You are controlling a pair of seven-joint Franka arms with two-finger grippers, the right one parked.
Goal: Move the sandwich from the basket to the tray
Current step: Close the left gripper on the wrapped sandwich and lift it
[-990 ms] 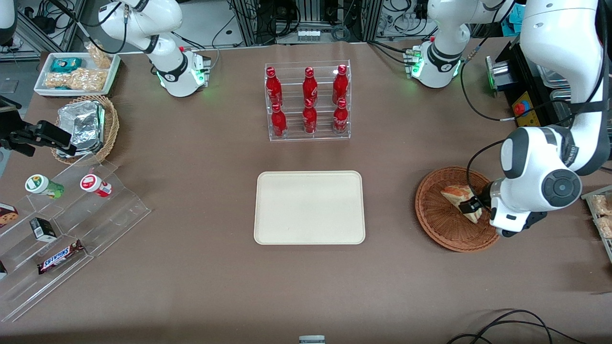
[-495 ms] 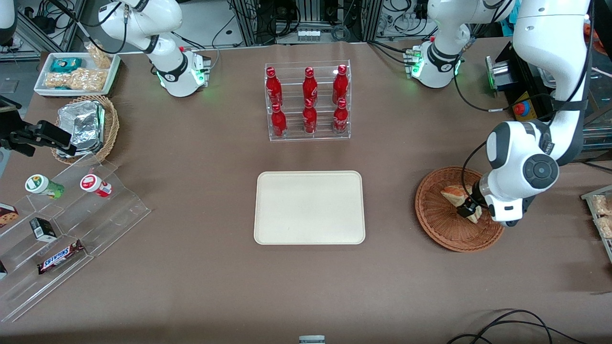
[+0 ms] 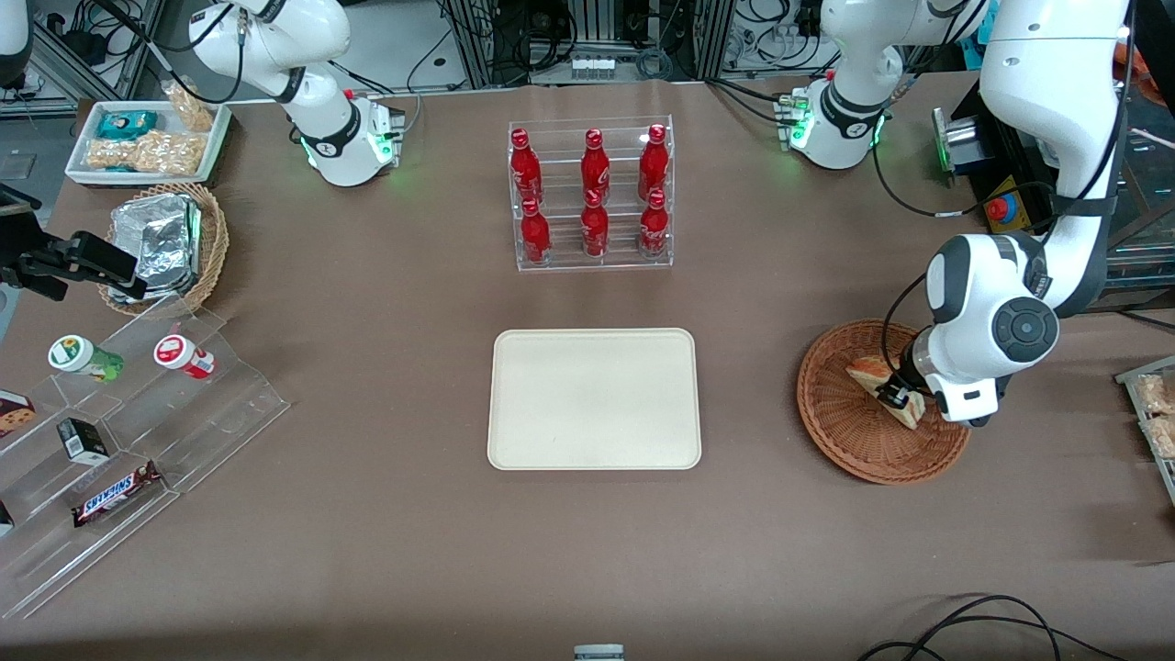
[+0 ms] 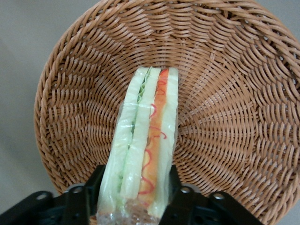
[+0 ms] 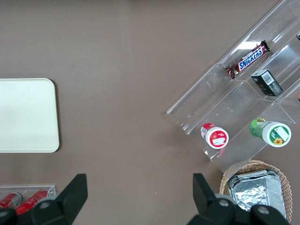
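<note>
Both fingers of our left gripper (image 3: 895,397) pinch the sandwich (image 4: 143,145) across its layers in the basket (image 3: 840,431), long axis pointing away, with the tray (image 3: 594,399) well apart toward the parked arm.

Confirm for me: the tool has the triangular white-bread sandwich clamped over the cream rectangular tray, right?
Not over the tray. The tool is clamped on the sandwich over the reddish-brown round wicker basket, as the left wrist view shows.

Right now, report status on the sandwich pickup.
Gripper in the basket, shut on the sandwich. Sandwich not yet out of the basket. Tray bare, table between basket and tray unobstructed.
</note>
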